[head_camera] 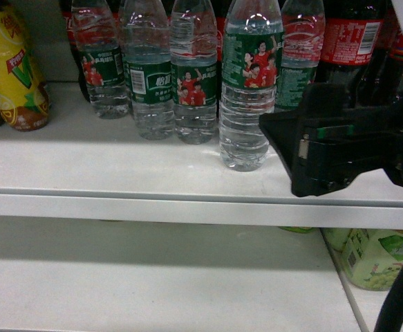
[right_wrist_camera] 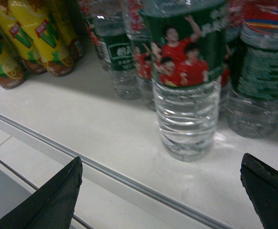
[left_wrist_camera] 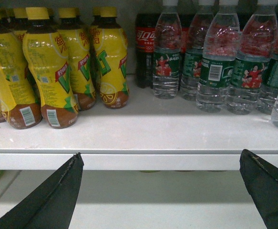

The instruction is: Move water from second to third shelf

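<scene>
Yellow bottles (left_wrist_camera: 53,67) stand at the left in all views.

Right end effector (head_camera: 325,149): matte black angular housing, small green strip on top, a silvery metal tab on its side, thick black cable curving below. Wrist views show black, tapered, wedge-shaped fingers (right_wrist_camera: 53,200) with slightly worn edges on both arms (left_wrist_camera: 53,200).

Large "V" on yellow bottle (left_wrist_camera: 50,71) labels; barcode on water bottle (left_wrist_camera: 216,67) label; white script on red cola bottle (left_wrist_camera: 145,47) label, not legible.
</scene>
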Tool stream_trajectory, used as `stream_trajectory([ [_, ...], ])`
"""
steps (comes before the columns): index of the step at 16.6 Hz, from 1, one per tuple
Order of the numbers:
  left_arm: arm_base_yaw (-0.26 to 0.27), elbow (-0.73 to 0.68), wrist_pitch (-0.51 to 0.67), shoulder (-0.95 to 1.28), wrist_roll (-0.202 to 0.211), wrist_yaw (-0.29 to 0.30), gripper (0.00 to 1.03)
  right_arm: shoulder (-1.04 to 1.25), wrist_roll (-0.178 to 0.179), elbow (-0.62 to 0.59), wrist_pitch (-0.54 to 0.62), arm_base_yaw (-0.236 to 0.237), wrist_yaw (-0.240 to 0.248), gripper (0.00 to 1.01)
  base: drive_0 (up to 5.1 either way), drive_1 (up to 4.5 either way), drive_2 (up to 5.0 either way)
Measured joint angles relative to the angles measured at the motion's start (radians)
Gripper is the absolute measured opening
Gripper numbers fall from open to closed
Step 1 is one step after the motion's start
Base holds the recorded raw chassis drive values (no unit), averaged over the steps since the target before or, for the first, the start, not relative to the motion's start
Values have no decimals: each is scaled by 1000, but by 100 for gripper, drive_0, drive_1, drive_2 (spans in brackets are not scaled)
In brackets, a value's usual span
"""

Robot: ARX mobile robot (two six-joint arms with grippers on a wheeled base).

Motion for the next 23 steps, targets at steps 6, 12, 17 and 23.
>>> stream_trajectory([
  [6, 0, 0, 0, 0, 0, 0, 98, 123, 19, 160, 9, 62, 101, 98, 0, 0, 0],
  [12, 0, 0, 0, 0, 0, 0, 98, 217, 25, 283, -27, 69, 160, 98, 0, 0, 0],
  [17, 0, 0, 0, 0, 0, 0, 98, 283, 4, 365, -34, 67, 213, 98, 0, 0, 0],
  [23, 0, 0, 0, 0, 0, 0, 98, 343, -91, 457, -44, 68, 286, 98, 0, 0, 0],
])
